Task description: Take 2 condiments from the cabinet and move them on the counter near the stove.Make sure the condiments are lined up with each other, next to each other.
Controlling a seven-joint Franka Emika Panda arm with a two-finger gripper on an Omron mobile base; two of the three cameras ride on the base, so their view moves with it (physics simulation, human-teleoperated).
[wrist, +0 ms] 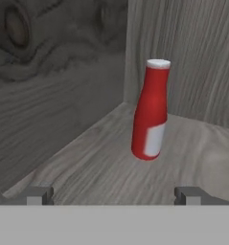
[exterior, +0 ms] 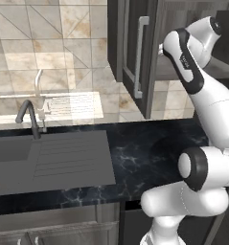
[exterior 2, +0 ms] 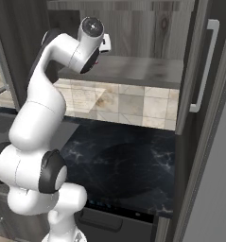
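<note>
Red bottle [wrist: 151,112] stands upright on the cabinet shelf [wrist: 97,167] ahead of my wide-apart, empty jaws, so neither condiment has reached the black counter [exterior: 149,158] yet and both moves remain, I judge.

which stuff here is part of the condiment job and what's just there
Job things:
red bottle upright on the cabinet shelf
open gripper, short of the bottle
black counter

Just there:
sink
faucet
</note>
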